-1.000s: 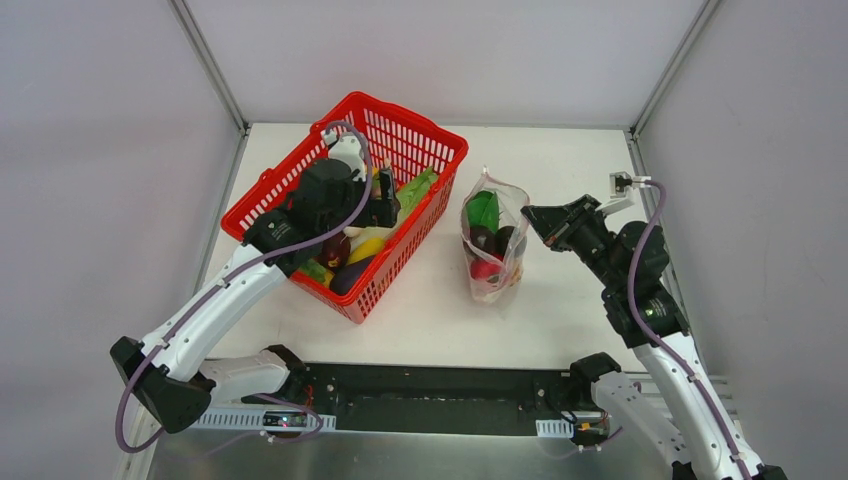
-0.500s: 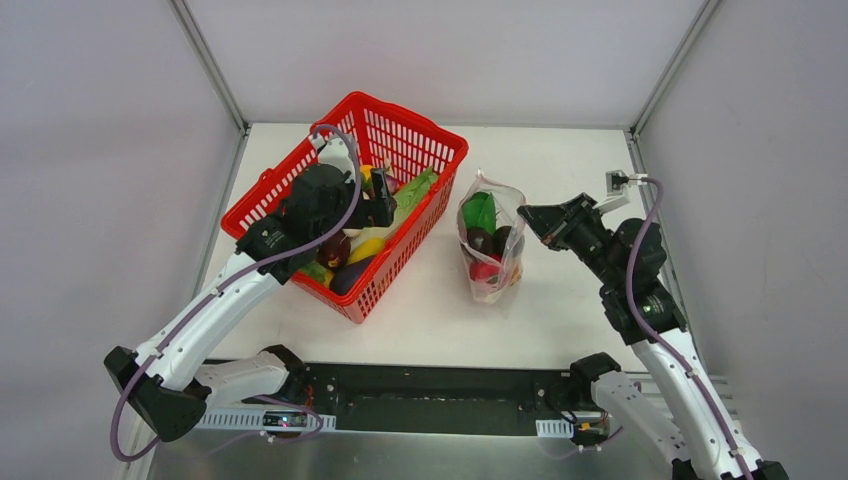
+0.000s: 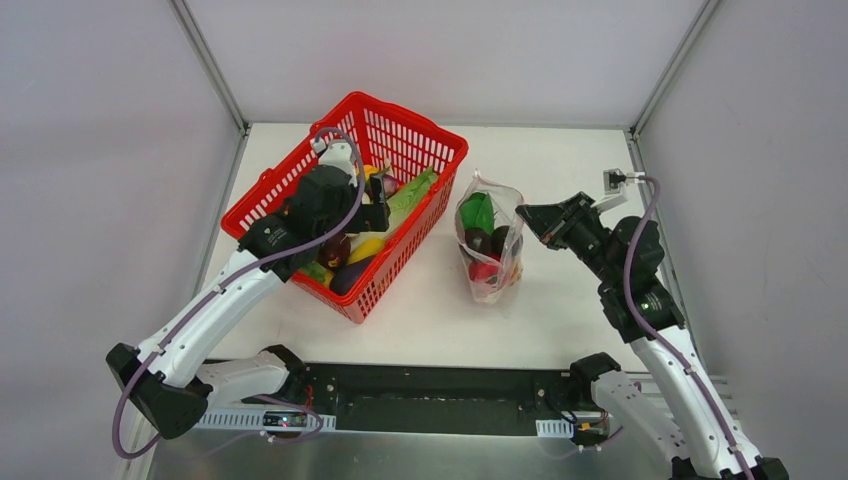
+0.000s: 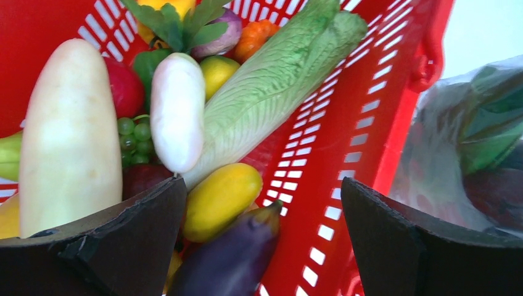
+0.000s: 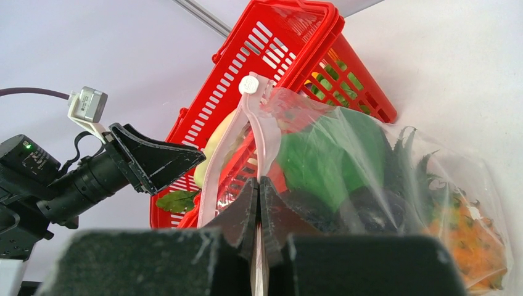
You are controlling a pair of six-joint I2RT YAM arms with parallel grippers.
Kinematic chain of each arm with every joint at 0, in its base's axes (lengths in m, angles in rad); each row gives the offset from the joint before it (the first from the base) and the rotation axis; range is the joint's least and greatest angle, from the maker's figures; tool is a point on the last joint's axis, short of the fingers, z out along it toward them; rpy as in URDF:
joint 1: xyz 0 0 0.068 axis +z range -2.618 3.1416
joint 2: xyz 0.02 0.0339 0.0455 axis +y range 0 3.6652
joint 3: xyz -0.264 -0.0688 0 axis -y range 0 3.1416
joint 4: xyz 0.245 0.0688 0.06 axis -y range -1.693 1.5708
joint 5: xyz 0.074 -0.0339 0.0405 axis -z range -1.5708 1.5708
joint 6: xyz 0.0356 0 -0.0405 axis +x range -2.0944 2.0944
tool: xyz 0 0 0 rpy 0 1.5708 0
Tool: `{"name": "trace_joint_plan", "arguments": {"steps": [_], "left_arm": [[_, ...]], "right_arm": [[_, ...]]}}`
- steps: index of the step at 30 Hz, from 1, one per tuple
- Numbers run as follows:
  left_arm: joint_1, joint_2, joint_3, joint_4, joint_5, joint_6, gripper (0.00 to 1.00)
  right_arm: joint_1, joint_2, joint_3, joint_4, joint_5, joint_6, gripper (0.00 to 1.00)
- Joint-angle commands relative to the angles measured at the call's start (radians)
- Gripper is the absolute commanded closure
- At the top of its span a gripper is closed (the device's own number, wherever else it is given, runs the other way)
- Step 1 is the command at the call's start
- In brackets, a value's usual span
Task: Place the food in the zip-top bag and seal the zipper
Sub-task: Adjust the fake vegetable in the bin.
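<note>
While the right jaws clamp tight on the pink zipper (image 5: pixel 268 139), the zip-top bag (image 5: pixel 401 160) stands just beyond them on the desk (image 3: pixel 420 310), with a green leafy vegetable (image 5: pixel 327 154) and orange pineapple (image 5: pixel 469 240) inside. The left jaws gape wide directly above a white radish (image 4: pixel 177 111), a yellow piece (image 4: pixel 219 197) and a purple eggplant (image 4: pixel 228 259) lying in the red basket (image 4: pixel 370 105) beneath.

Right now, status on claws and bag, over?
Left claw open over food in basket. Right claw shut on zipper. Zip-top bag part-filled, mouth unsealed. Basket wall between left claw and bag.
</note>
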Motion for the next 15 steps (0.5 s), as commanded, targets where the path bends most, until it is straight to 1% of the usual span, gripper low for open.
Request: {"name": "trace_joint_plan", "arguments": {"steps": [1,4,8,10,15], "left_arm": [[0.013,0.022,0.056,-0.082,-0.117,0.032,0.0],[0.031,0.056,0.085,-0.119,-0.175,0.059,0.0],[0.091,0.175,0.149,-0.131,-0.165,0.12,0.0],[0.122,0.261,0.194,-0.128,-0.121,0.173,0.0],[0.191,0.514,0.4,-0.241,-0.02,0.279,0.0]], "right_arm": [[0.001,0.016,-0.002,0.064,-0.012,-0.009,1.0],[0.001,0.02,0.001,0.064,-0.017,-0.004,1.0],[0.001,0.017,0.005,0.063,-0.012,-0.006,1.0],[0.001,0.019,0.011,0.054,-0.006,-0.013,1.0],[0.002,0.03,0.045,-0.001,0.014,-0.037,1.0]]}}
